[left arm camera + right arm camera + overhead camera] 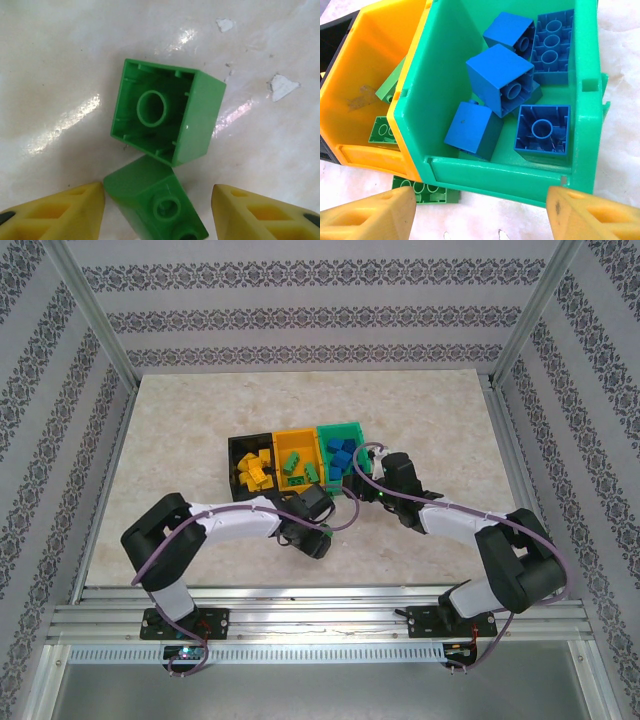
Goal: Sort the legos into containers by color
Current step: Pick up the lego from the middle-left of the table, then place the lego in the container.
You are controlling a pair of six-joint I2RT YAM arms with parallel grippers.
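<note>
Nearer green studded plastic brick [145,192] looked light, rigid, slick: best pinched across flat side walls. The left gripper [157,189] and right gripper [480,195] were both spread, empty.

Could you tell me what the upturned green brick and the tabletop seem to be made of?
Green brick: likely moulded plastic, semi-gloss; thin hollow walls and an inner tube show. Tabletop: perhaps marble-print laminate, glossy; glare streaks and small chipped spots.
</note>
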